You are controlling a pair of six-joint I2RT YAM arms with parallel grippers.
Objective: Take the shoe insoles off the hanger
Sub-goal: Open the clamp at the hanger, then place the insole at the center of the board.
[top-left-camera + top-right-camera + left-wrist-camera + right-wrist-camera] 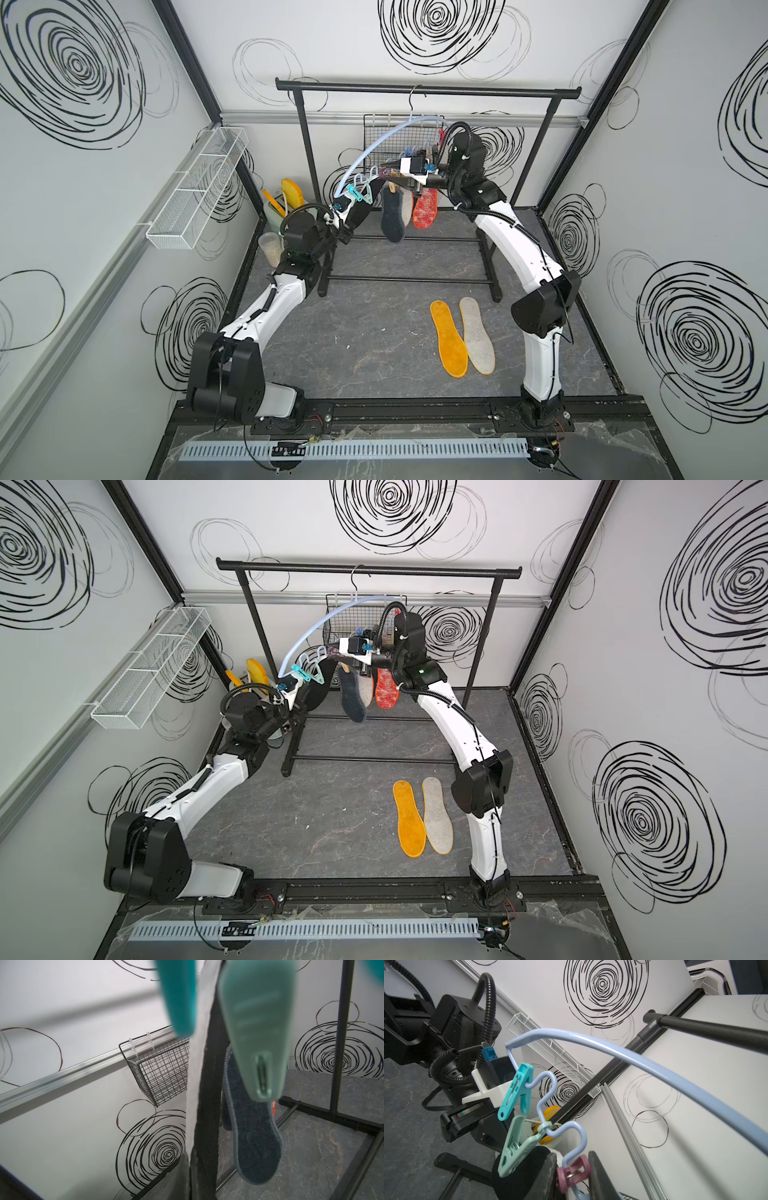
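Midway through unpegging: clamping the black insole [363, 210] in the fully closed left jaws, pinching the pink peg [572, 1174] on the hanger [643, 1055], upper centre in both top views, with the right jaws; next, probably squeezing it open and tugging the insole free, down to the worktop [353, 332].

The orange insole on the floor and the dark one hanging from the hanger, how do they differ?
The orange insole lies flat on the floor; the dark insole hangs from the hanger. The orange insole is bright and fuzzy; the dark insole is blue-grey felt with a stitched rim. Both are foot-shaped.
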